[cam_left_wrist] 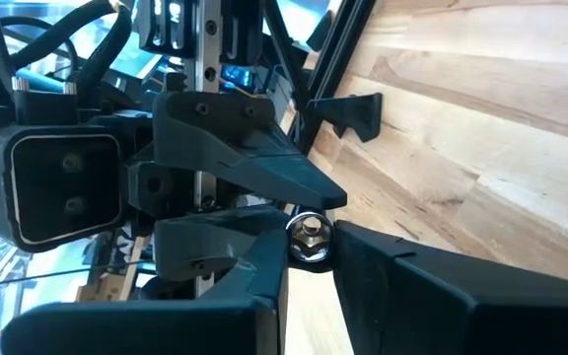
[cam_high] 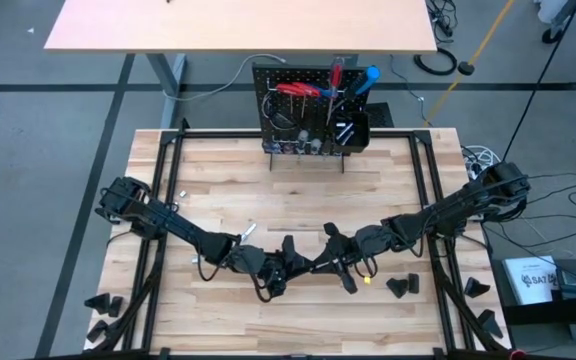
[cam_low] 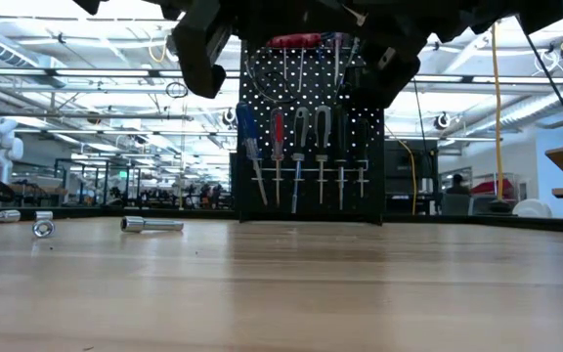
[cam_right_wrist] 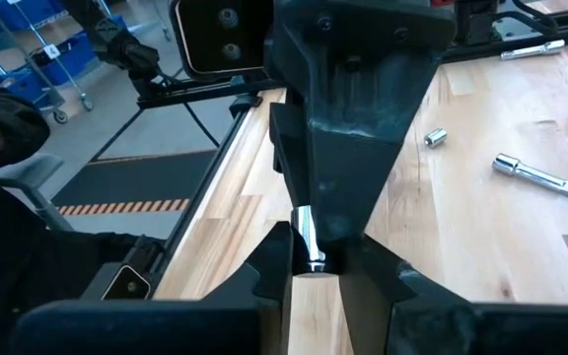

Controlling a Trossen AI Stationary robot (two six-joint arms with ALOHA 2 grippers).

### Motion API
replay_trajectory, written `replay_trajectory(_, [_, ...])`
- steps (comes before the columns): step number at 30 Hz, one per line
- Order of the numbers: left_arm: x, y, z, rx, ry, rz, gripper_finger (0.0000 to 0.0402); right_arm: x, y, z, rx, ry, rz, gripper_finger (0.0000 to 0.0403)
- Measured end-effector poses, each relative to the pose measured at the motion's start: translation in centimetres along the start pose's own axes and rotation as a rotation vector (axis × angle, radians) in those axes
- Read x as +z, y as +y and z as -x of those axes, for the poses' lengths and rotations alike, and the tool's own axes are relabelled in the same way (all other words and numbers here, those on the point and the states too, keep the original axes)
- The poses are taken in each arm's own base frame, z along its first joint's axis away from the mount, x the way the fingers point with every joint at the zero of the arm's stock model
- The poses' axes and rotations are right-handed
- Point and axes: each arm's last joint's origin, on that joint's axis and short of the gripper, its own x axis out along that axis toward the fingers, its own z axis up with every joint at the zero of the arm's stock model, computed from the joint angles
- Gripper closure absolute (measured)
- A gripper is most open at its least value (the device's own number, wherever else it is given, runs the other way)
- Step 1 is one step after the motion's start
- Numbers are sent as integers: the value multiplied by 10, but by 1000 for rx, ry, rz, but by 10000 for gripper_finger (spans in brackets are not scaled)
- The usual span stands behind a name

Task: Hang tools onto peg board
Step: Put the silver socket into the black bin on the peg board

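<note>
My two grippers meet above the middle of the table's near half, the left coming from the left and the right from the right. Both are shut on one small silver metal bit, which also shows in the right wrist view; in the high view the fingers hide it. The black peg board stands upright at the far edge. Red-handled pliers and red and blue screwdrivers hang on it. My left gripper pinches the silver bit between its two fingertips at the end with the hex head. The fingers come roughly level from the table's left. The bit is lifted clear of the table. My right gripper pinches the same bit's shiny shaft between its two fingertips, coming roughly level from the table's right. The bit stands out of the fingertips toward the left gripper's fingers, which close over its other end.
Loose silver bits lie on the table's left half, also seen in the low view. Black wedge blocks sit near the front right and the front left. Black frame rails run along both table sides.
</note>
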Motion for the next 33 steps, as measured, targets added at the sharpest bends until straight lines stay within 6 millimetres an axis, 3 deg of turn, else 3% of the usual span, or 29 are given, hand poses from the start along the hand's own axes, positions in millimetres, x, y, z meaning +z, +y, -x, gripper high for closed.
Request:
replay_trajectory(8, [2,-1,1,6,5,6,344,1,-1,0,-2,-5,-12,345])
replay_trajectory(17, [1,0,1,13,20,18,346,5,-4,3,-22,-15,-6,236])
replay_trajectory(23, [2,-2,1,18,35,18,350,13,-6,21,-65,24,-7,191])
replay_trajectory(27, [2,-2,2,43,76,35,370,16,-8,40,-197,62,3,181])
replay_trajectory(33, [7,21,9,216,81,207,399,-6,-4,62,-370,75,-26,180])
